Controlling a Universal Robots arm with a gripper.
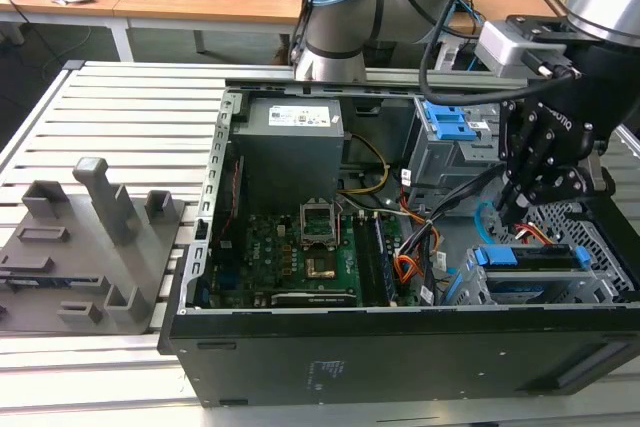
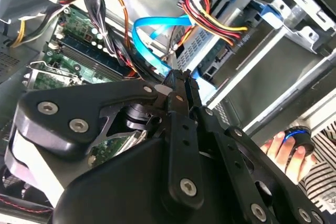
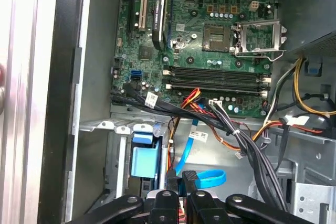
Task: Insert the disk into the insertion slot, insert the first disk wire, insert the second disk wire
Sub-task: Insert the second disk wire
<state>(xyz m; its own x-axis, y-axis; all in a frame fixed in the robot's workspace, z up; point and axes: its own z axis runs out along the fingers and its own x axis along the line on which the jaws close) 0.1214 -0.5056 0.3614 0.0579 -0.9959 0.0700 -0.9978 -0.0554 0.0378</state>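
The blue-framed disk [image 1: 530, 259] already sits in the insertion slot [image 1: 590, 247], and the end effector [image 3: 181, 179], pinched narrow on the second disk wire [image 3: 202, 178], should push its plug in straight and gently.

Slatted aluminium table [image 1: 130, 97], open black computer case [image 1: 400, 347], grey fixture block [image 1: 90, 247] beside it

In the exterior view the disk [image 1: 530, 259] is seen edge-on in the insertion slot [image 1: 600, 247]; label face hidden. The gripper [image 1: 522, 209] tips are visible in both wrist views, so finger gap can be judged: narrow. In the second wrist view a hand [image 2: 286, 150] is cut off by linkage (frame edge too). Plug of the second disk wire [image 3: 202, 177] hidden behind fingers in first wrist view.
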